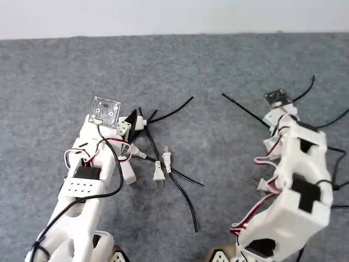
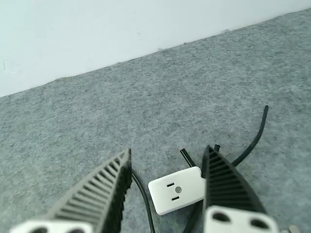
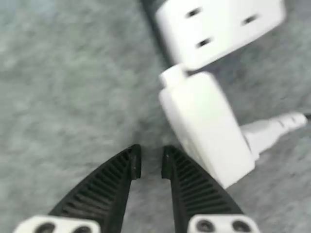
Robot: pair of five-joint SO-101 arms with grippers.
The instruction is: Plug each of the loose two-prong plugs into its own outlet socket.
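Two-prong plugs [image 1: 158, 174], loose pair: lower centre of the high view, side by side on the grey desk [image 1: 218, 65], black cords trailing.
Left pincer [image 2: 168, 154]: open and empty, astride a white outlet socket [image 2: 176, 190] at lower centre of its wrist view.
Right pincer [image 3: 151, 154]: nearly closed, empty. A white socket block with a plug at its right side lies just right of it, butted against another socket [image 3: 218, 24] at upper right; whether the plug is seated cannot be told.
Step in hand, judged: securing the first socket.
Next move: close squarely on the socket block and hold it steady for a plug.
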